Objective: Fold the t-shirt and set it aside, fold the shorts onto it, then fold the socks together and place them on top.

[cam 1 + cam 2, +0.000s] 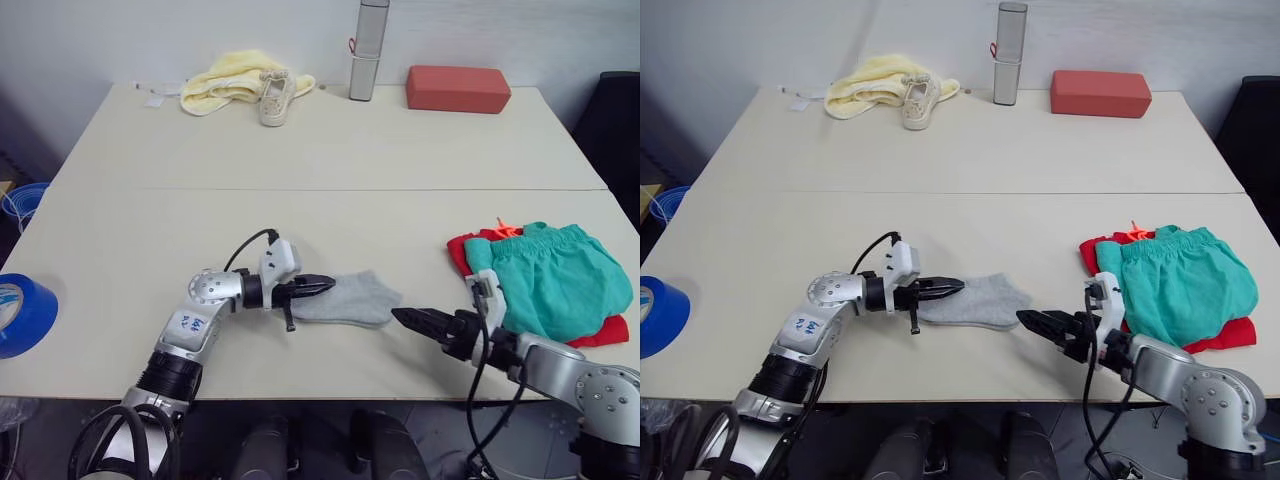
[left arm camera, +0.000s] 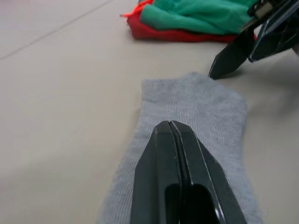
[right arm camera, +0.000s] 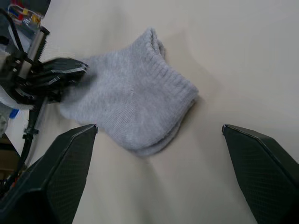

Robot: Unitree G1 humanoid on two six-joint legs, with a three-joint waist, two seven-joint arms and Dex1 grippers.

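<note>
The grey socks (image 1: 352, 298) lie flat, one on the other, near the table's front edge. My left gripper (image 1: 328, 285) is shut, its fingers (image 2: 170, 140) lying over the socks' left end with no cloth seen between them. My right gripper (image 3: 160, 127) is open and points at the socks' right end from a short gap away, touching nothing. To the right, the folded teal shorts (image 1: 558, 282) rest on the folded red t-shirt (image 1: 461, 247), whose edges stick out beneath them.
At the table's far edge are a pale yellow cloth (image 1: 225, 80), a small off-white shoe (image 1: 275, 97), a grey cylinder (image 1: 367, 50) and a red-brown block (image 1: 457, 88). A blue tape roll (image 1: 20, 312) sits at the front left edge.
</note>
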